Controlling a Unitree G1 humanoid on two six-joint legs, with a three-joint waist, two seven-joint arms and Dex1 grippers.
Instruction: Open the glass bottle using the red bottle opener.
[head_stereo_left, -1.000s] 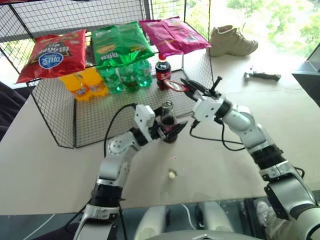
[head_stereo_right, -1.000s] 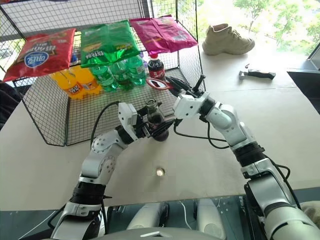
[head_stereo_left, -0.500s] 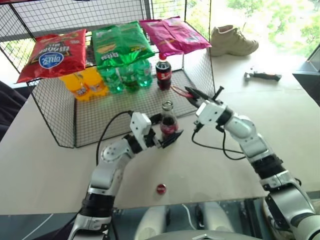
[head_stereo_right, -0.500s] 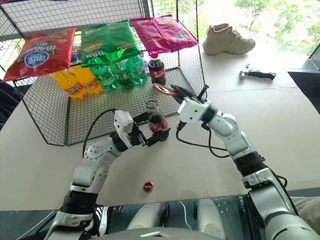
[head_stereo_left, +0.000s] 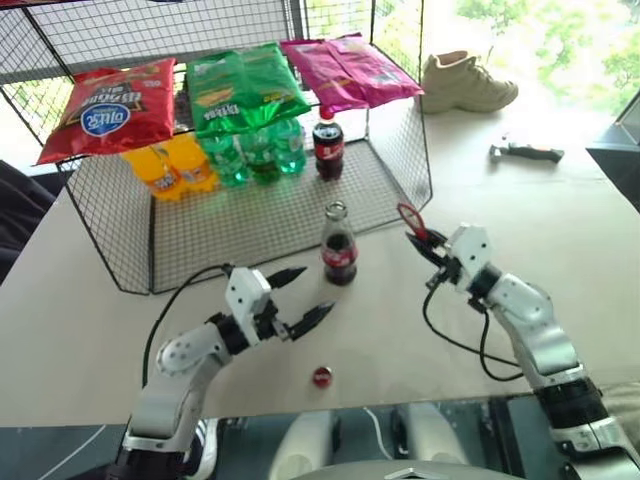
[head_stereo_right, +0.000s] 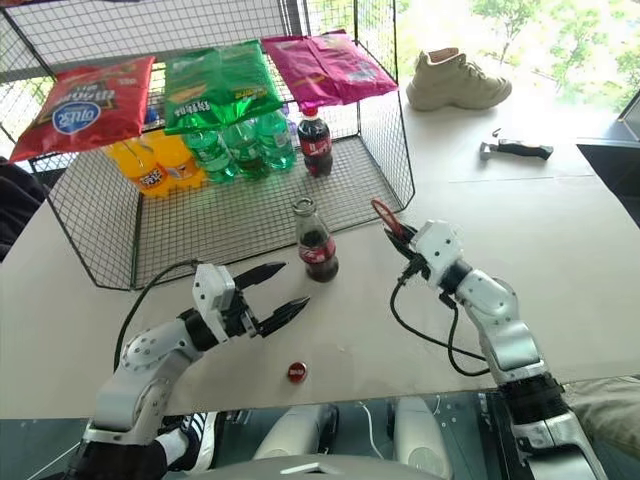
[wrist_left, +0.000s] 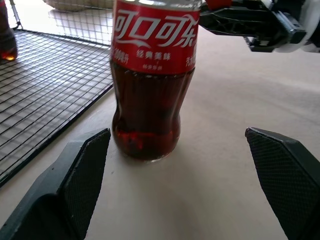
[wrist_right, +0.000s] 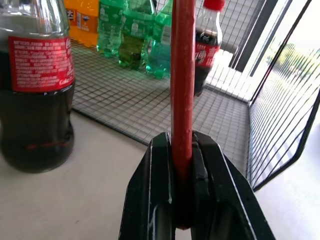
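The glass bottle stands upright on the table just in front of the wire shelf, dark liquid inside, red label, nothing on its mouth. My left gripper is open, drawn back toward the near left; the bottle stands apart between its spread fingers. Right of the bottle, my right gripper is shut on the red bottle opener, whose ring head sticks up. In the right wrist view the opener rises edge-on from the clamped jaws, the bottle beside it.
A small round red cap lies on the table near the front edge. The wire shelf holds chip bags, orange and green soda bottles and a plastic cola bottle. A shoe and a tool lie far right.
My left gripper has let go of the bottle and pulled back to the near left. The right gripper has dropped down and right from the bottle top, rolling the opener upright. The cap has moved nearer.
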